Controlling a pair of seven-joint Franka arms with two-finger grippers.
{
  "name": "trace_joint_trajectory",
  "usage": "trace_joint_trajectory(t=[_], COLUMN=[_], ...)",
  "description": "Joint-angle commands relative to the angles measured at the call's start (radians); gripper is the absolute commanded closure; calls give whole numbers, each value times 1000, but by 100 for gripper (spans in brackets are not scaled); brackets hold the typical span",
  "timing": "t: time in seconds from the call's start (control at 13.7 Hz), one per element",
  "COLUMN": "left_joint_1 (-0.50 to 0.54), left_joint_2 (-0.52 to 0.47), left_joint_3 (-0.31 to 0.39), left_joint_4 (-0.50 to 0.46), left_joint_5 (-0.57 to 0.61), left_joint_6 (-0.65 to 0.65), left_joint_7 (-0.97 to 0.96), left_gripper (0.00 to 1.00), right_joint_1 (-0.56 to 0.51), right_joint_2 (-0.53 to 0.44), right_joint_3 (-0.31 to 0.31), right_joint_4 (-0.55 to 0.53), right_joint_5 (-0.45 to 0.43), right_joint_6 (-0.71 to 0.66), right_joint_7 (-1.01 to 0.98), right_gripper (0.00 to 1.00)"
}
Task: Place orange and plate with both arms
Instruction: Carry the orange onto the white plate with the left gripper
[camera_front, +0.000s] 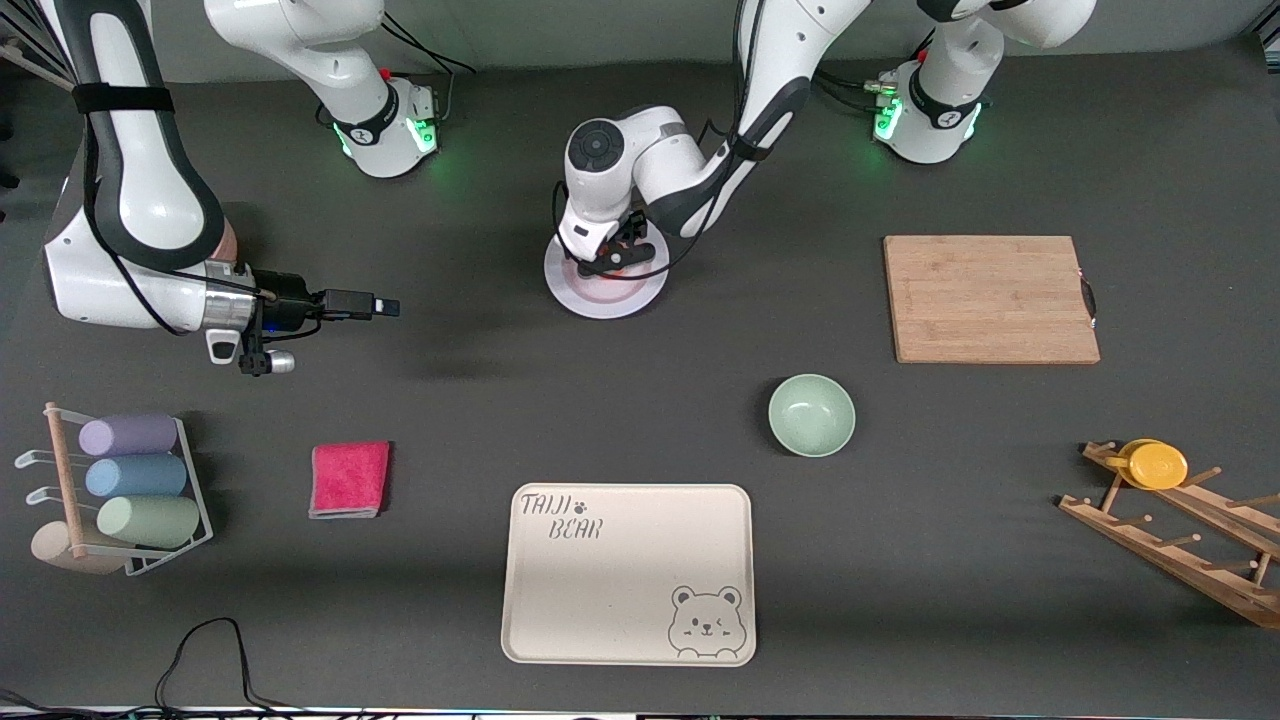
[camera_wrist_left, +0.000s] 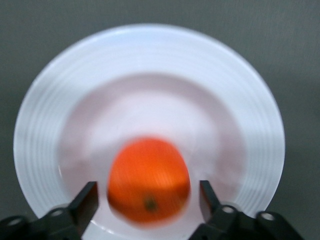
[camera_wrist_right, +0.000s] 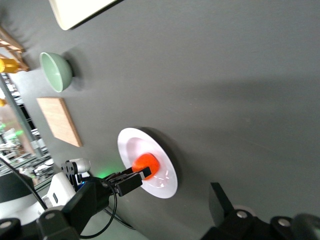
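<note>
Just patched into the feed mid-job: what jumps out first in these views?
The orange sits on the white plate, between the open fingers of the left end effector. The right end effector waits in the air toward its own end of the table, well back from the pink cloth.

In the front view the left gripper (camera_front: 612, 262) covers most of the orange (camera_front: 618, 262) and part of the plate (camera_front: 600, 298); the orange (camera_wrist_left: 148, 180) is blurred in the left wrist view; the right gripper (camera_wrist_right: 235, 220) is cut off by the right wrist view's edge, both fingers (camera_wrist_right: 220, 200) showing; the drying rack (camera_front: 1180, 530) runs off the front view.
</note>
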Motion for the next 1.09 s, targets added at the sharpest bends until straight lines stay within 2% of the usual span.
trace_joint_trajectory(t=[0.0, 0.22, 0.44, 0.66, 0.8, 1.02], left_joint_1=[107, 227, 432, 651, 803, 942], left_joint_2=[-120, -247, -347, -469, -528, -586], left_joint_3=[-30, -50, -50, -47, -47, -41], left_joint_4=[23, -32, -74, -161, -180, -193], left_joint_5=[15, 12, 8, 8, 8, 8], left_joint_6=[-182, -296, -403, -434, -471, -487], left_joint_7=[5, 144, 434, 742, 945, 1112], left_gripper=[0, 0, 0, 0, 0, 0], right_joint_1=[46, 109, 120, 120, 123, 156], right_joint_2=[38, 61, 107, 182, 211, 270], right_joint_3=[-7, -5, -5, -5, -4, -4], right_joint_4=[-10, -38, -128, -198, -234, -265], right_joint_5=[103, 192, 353, 499, 557, 663], right_joint_6=[23, 52, 50, 35, 14, -11], right_joint_7=[-60, -103, -353, -597, -697, -873], right_gripper=[0, 0, 0, 0, 0, 0])
